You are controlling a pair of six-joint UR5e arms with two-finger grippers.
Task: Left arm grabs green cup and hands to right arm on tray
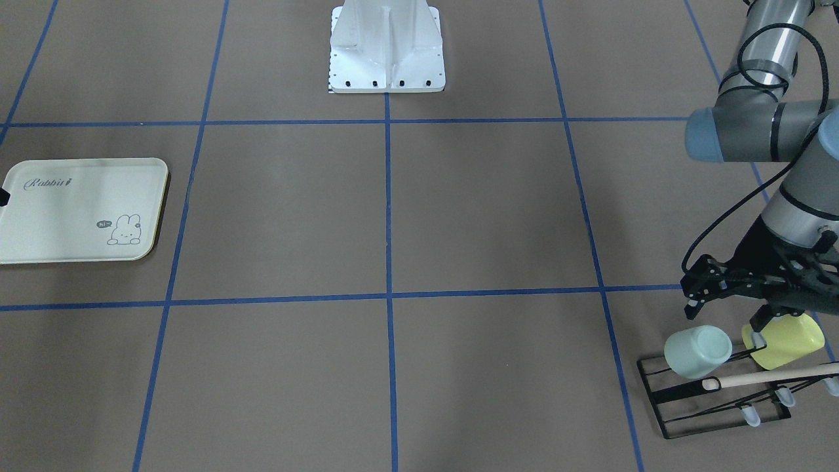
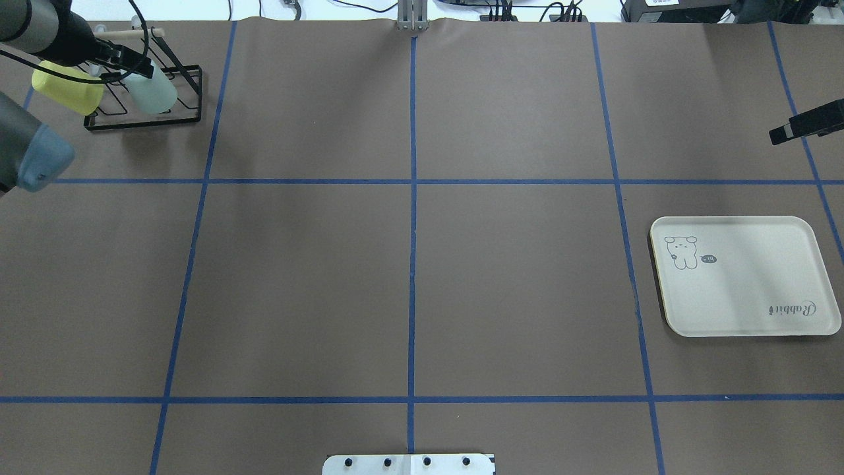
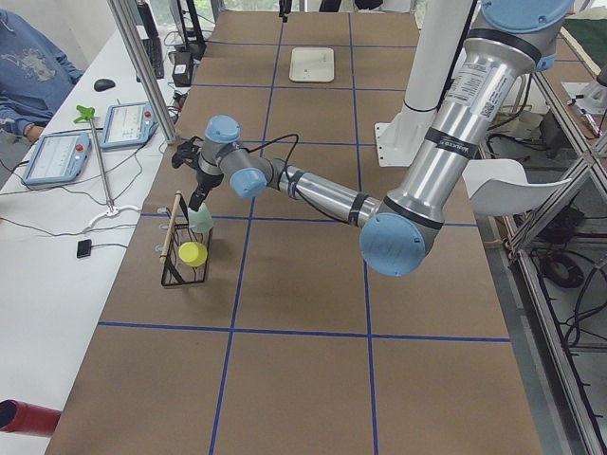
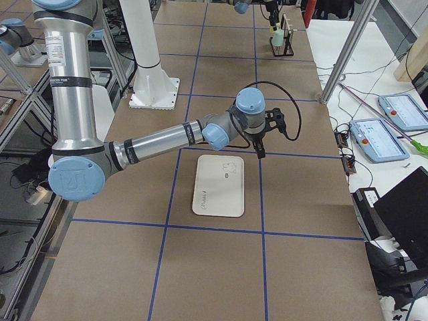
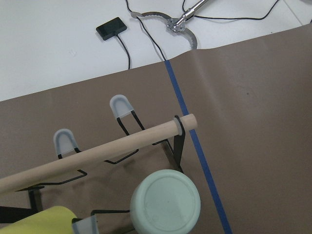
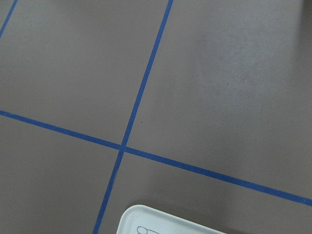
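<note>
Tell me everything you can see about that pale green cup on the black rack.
The green cup is a small, smooth, pale mint tumbler, plastic by its look, with no handle. It rests tilted, base up, on the black wire rack, beside a yellow cup and a wooden bar. The open left tool hangs just above, not gripping it.

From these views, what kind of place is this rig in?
Most likely a robotics lab work cell. The table is papered brown and marked with a blue tape grid, two teach pendants lie on the side bench, and aluminium frame posts stand at the table's edge.
</note>
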